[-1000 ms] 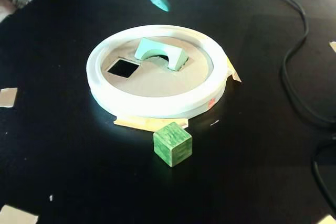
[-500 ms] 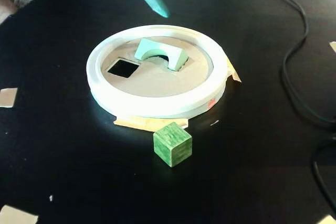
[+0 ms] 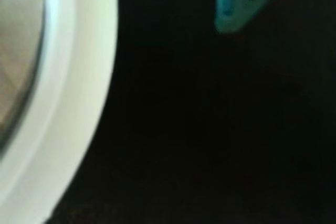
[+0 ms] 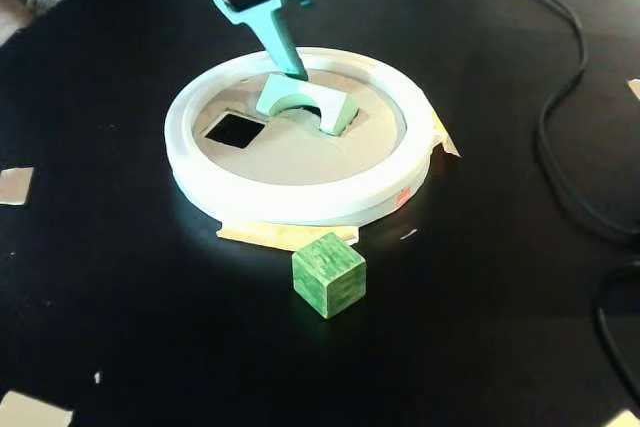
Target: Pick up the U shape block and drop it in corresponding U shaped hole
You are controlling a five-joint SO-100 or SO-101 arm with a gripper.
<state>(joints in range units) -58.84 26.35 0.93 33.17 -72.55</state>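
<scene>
In the fixed view the pale green U shape block point(image 4: 303, 100) sits tilted on the tan board inside the white ring point(image 4: 300, 197), its arch opening facing the camera. It covers the spot right of the square hole point(image 4: 235, 129); the U shaped hole is hidden under it. My teal gripper point(image 4: 295, 69) comes down from above with its tip touching the block's top edge. How its jaws stand does not show. The blurred wrist view shows only one teal finger point(image 3: 236, 3) at the top right and the ring's rim point(image 3: 79, 77) at the left, with no block.
A dark green cube point(image 4: 328, 274) stands on the black cloth in front of the ring. Yellow tape sticks out from under the ring. A black cable point(image 4: 560, 127) runs along the right side. Paper scraps lie at the left edge.
</scene>
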